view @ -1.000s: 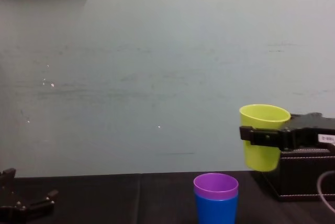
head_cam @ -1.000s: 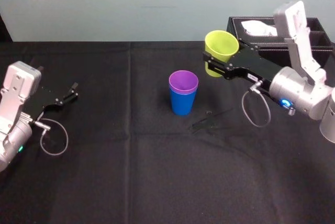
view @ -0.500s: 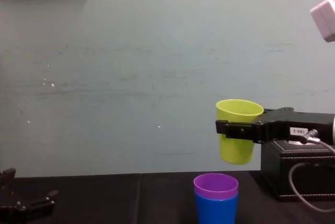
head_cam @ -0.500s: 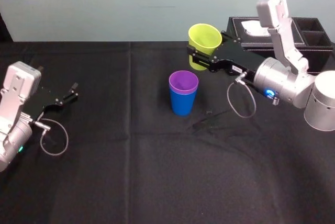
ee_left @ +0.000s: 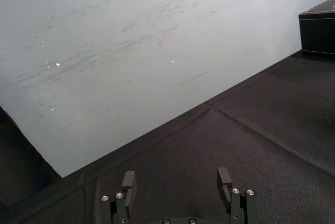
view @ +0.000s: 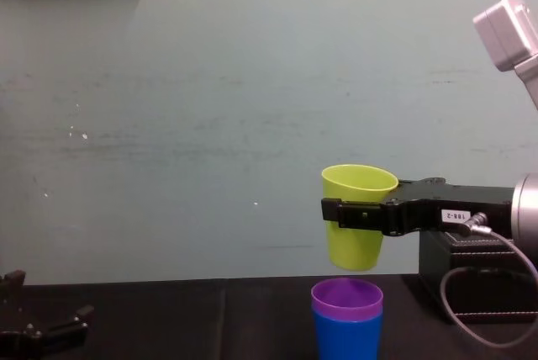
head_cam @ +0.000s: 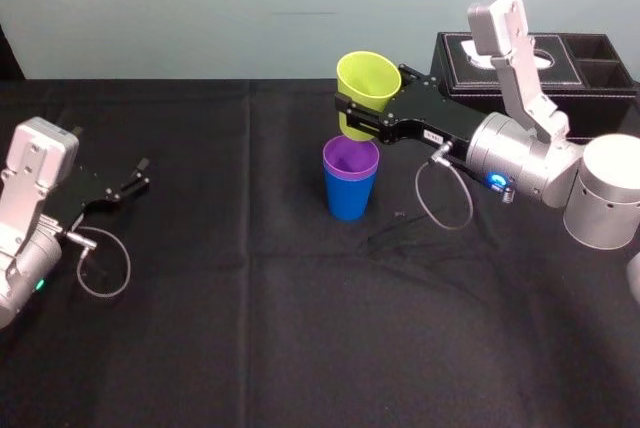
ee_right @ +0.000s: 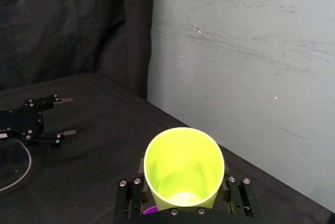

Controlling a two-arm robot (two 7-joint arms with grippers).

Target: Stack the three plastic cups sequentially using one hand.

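Observation:
The purple cup sits nested inside the blue cup near the middle of the black table. Just above that stack hangs the yellow-green cup, upright and clear of the purple rim. My right gripper is shut on it around its body. From the side, the yellow-green cup floats a little above the purple cup and blue cup, with the right gripper reaching in from the right. The right wrist view looks into the yellow-green cup. My left gripper rests open at the table's left.
A black leather tissue box stands at the back right, behind my right arm. A cable loop hangs under the right wrist. Black cloth covers the table, with a pale wall behind.
My right gripper has carried the yellow-green cup leftward from beside the tissue box to just above the purple-and-blue stack. The left arm has not moved.

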